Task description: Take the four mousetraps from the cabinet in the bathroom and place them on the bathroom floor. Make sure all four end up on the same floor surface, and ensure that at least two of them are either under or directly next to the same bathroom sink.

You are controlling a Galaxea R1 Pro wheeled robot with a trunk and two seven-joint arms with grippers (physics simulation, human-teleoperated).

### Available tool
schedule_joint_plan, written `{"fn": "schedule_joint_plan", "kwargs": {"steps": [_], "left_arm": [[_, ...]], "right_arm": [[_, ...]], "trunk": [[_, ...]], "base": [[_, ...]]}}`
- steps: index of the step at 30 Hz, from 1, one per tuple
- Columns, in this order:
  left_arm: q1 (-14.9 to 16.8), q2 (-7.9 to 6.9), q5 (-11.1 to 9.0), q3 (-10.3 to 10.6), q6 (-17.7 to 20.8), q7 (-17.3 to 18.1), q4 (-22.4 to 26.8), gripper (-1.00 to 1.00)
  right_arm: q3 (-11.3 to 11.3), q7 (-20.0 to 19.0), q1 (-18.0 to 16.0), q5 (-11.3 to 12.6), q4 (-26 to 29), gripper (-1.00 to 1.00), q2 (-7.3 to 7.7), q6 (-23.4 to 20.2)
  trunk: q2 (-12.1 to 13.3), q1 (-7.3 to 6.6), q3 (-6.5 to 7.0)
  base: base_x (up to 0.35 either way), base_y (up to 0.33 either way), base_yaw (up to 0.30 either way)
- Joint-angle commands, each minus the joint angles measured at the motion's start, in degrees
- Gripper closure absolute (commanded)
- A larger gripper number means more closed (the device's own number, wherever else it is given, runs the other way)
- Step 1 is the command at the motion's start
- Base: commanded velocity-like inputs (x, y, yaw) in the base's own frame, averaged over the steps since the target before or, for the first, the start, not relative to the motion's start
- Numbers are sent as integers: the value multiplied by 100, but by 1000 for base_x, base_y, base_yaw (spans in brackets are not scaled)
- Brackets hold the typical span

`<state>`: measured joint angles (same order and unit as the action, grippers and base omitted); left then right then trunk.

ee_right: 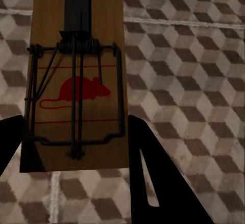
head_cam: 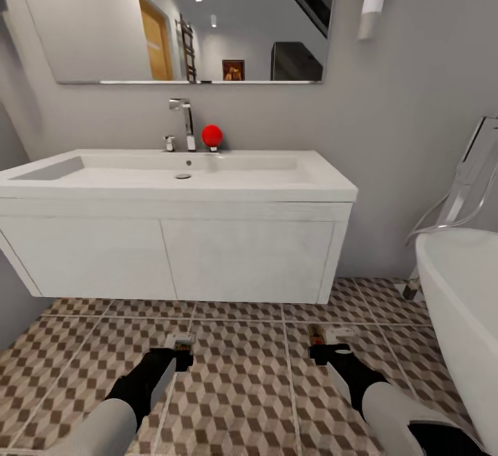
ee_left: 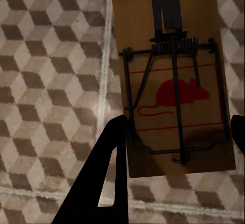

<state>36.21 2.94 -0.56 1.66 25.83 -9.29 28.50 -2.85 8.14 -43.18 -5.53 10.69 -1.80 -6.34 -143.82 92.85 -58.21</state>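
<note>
A bathroom: grey walls, a wide mirror point(head_cam: 187, 20) above a white sink unit point(head_cam: 173, 234) hung on the wall, and a floor point(head_cam: 242, 400) of tiles printed with brown, beige and white cubes and pale grout lines. On the sink top stand a chrome tap point(head_cam: 182, 122) and, just beside it, a red ball-shaped thing point(head_cam: 211, 135). At the right edge of the head view curves the white rim of a bathtub point(head_cam: 456, 283), with a chrome hose and fitting behind it. Both arms reach forward low over the tiles in front of the sink unit. The left gripper point(head_cam: 181, 347) is clamped on a mousetrap point(ee_left: 176, 81) — in the left wrist view its black fingers point(ee_left: 109, 168) press the two long edges of the wooden board, which carries a red mouse print and a dark wire spring and bar. The right gripper point(head_cam: 325, 340) likewise grips a second mousetrap point(ee_right: 76, 81) by its edges, one black finger on each side, the same red mouse and wire parts on top. In the head view each trap shows only as a small brown-orange piece at the tip of its gripper. Both traps hang over the patterned floor, short of the sink unit's front; whether either touches the tiles I cannot tell.
</note>
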Motion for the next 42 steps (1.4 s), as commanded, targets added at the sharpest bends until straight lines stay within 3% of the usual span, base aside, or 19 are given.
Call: {"fn": "schedule_joint_plan", "kwargs": {"steps": [1, 4, 9, 18, 24, 42], "left_arm": [[52, 14, 5, 19, 101, -37, -1, 100], [142, 34, 17, 19, 424, -37, 15, 100], [203, 15, 33, 25, 559, -37, 24, 100], [261, 28, 30, 21, 476, -30, 89, 100], [281, 19, 29, 24, 81, -29, 92, 100], [281, 15, 30, 19, 54, -29, 121, 100]], "right_arm": [[-31, 13, -19, -41, 12, 100, -24, -46], [-31, 13, -44, -38, 10, 100, -55, -70], [-31, 13, -89, -12, -9, 100, -63, -98], [-79, 13, -103, 24, -90, 100, -71, -122], [-84, 13, -103, 18, -93, 100, -76, -59], [-36, -75, -94, 0, -85, 100, -81, -8]], "trunk": [[-4, 1, -29], [-8, 9, -95], [-15, 22, -206], [-27, 45, -406], [-35, 61, -539], [-59, 107, -937]], "base": [[0, 0, 0], [0, 0, 0], [0, 0, 0], [0, 0, 0], [0, 0, 0], [0, 0, 0]]}}
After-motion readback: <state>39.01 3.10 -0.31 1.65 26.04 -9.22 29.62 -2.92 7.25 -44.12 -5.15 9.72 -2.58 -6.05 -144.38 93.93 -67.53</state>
